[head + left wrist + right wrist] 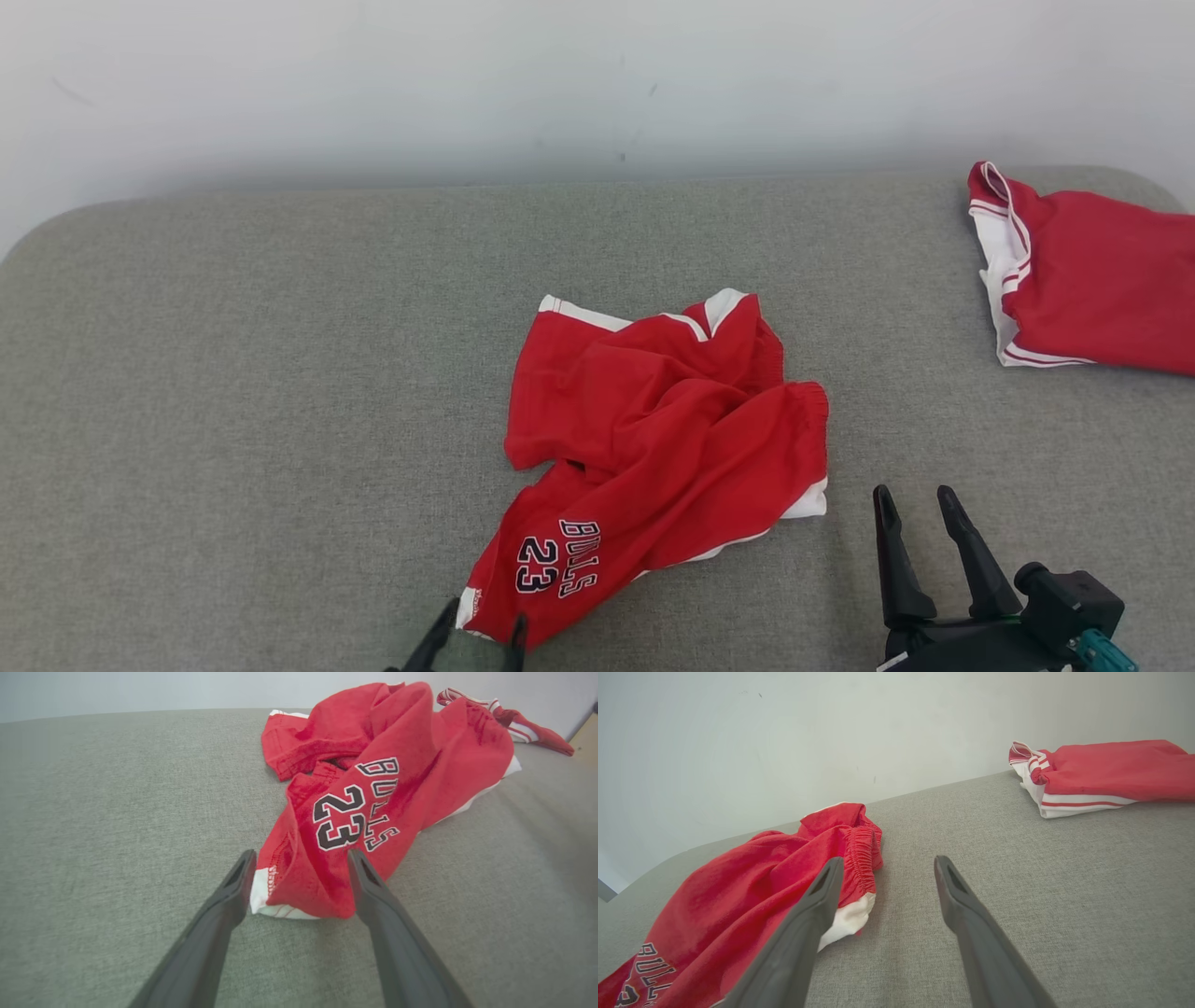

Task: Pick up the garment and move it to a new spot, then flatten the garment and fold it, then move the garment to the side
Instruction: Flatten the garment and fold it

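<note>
The garment (pixel 653 439) is a crumpled pair of red shorts with white trim and "BULLS 23" printed in black; it lies in the middle of the grey cushioned surface (pixel 233 373). My left gripper (pixel 478 633) is open at the bottom edge of the head view, its fingertips right at the garment's near corner. In the left wrist view the garment (pixel 373 788) has its near corner between the spread fingers of the left gripper (pixel 301 857). My right gripper (pixel 915 499) stands open just right of the garment's white-trimmed hem (pixel 847 917), and in its own view the right gripper (pixel 887 861) holds nothing.
A second red garment with white stripes (pixel 1083 280) lies folded at the far right of the surface, also seen as the folded red garment (pixel 1101 774) in the right wrist view. A pale wall (pixel 597 84) stands behind the surface. Bare grey fabric stretches to the left.
</note>
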`<state>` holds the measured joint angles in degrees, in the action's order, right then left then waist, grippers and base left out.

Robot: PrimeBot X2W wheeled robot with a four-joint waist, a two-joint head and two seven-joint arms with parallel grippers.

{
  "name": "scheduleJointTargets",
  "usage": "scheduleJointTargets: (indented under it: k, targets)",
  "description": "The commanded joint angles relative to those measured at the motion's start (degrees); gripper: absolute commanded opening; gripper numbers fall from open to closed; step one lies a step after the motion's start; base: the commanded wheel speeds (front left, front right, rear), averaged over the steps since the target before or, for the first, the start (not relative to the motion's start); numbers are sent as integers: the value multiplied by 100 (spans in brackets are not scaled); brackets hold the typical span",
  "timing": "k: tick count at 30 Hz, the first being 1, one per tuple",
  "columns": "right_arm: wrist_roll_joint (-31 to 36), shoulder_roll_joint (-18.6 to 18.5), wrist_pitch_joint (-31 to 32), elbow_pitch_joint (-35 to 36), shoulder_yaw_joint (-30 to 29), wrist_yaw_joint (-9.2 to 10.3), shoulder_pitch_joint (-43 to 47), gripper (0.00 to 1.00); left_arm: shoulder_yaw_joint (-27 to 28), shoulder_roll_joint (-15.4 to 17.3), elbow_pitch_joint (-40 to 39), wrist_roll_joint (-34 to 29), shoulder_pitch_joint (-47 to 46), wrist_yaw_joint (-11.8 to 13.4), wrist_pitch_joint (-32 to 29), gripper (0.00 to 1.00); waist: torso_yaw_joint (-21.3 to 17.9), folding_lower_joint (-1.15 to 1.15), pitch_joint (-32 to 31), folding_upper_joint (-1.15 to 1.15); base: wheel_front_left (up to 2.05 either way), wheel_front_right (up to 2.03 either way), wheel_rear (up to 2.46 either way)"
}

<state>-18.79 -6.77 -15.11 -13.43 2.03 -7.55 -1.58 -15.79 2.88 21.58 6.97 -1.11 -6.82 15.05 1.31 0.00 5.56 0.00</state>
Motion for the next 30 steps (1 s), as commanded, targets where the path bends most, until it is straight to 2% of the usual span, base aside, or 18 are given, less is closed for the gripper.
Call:
scheduleJointTargets:
  k: [1,2,3,11,25,30]
  targets:
    - [24,21,0,0,-5,16,56,100,-19,5,46,-3,31,-14,17,69,6,0,-6,0,0,0,0]
    - [24,19,0,-6,-1,16,54,100,-39,6,88,37,-13,-26,17,30,10,0,-8,0,0,0,0]
    - [23,19,0,-9,2,16,50,100,-52,6,121,65,-65,-35,17,0,13,0,-11,0,0,0,0]
    - [16,16,1,-21,-107,16,134,100,-281,17,164,249,-186,-57,17,0,228,0,-40,0,0,0,0]
    - [3,82,1,-32,-269,16,249,100,-636,476,-1126,537,1008,-63,17,0,730,0,-52,0,0,0,0]
    - [13,81,1,-74,-274,16,213,100,-801,586,-1477,641,1048,-64,17,0,805,0,-86,0,0,0,0]
